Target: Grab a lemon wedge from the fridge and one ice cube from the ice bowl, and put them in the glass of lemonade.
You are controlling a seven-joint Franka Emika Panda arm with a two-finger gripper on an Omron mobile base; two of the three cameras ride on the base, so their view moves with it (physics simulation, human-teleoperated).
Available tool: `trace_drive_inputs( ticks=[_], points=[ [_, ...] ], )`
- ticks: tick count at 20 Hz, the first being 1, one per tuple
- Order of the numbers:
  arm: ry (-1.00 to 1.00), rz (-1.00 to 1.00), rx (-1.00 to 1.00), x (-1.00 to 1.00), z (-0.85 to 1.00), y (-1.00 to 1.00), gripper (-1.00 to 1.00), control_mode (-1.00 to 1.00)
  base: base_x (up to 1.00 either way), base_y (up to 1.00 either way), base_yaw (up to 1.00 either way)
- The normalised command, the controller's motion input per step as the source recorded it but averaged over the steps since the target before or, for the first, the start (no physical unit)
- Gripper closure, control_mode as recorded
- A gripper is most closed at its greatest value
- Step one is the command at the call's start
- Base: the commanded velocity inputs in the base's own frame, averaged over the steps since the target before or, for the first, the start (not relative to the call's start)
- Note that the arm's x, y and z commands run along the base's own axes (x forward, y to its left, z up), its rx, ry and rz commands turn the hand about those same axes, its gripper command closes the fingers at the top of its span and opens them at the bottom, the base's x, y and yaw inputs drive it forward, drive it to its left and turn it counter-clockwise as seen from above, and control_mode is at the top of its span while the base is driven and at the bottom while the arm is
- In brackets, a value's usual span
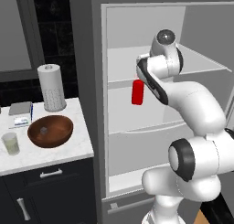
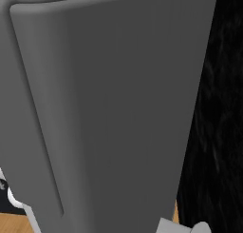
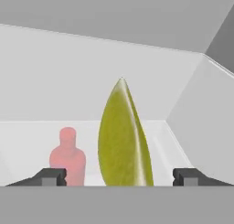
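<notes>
Inside fridge (image 1: 151, 118): lemon wedge (image 3: 122, 138), red bottle (image 1: 137, 92)

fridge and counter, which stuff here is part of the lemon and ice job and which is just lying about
Part of the job:
fridge, door open
lemon wedge, between the open gripper tips
ice bowl
ice cube, in the bowl
glass of lemonade

Just lying about:
red bottle on the fridge shelf
paper towel roll
small box

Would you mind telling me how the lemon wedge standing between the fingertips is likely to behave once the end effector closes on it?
The lemon wedge stands upright on a narrow edge, tapering to a point, so a nudge would probably tip it. Its glossy, curved rind looks slippery and could squirt out from the open end effector. It looks small and likely light, and probably soft enough to squash slightly.
</notes>
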Motion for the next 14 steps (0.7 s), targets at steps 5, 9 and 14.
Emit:
trace_drive_inputs(
  ticks=[5, 9, 14],
  points=[
    [0.01, 0.00, -0.03, 0.32, -0.47, 0.00, 1.00, -1.00, 0.00, 0.00, 0.00],
    [-0.08, 0.00, -0.02, 0.17, -0.35, -0.05, 1.00, -1.00, 0.00, 0.00, 0.00],
    [-0.15, 0.00, 0.00, -0.21, -0.13, -0.06, 1.00, -1.00, 0.00, 0.00, 0.00]
  ],
)
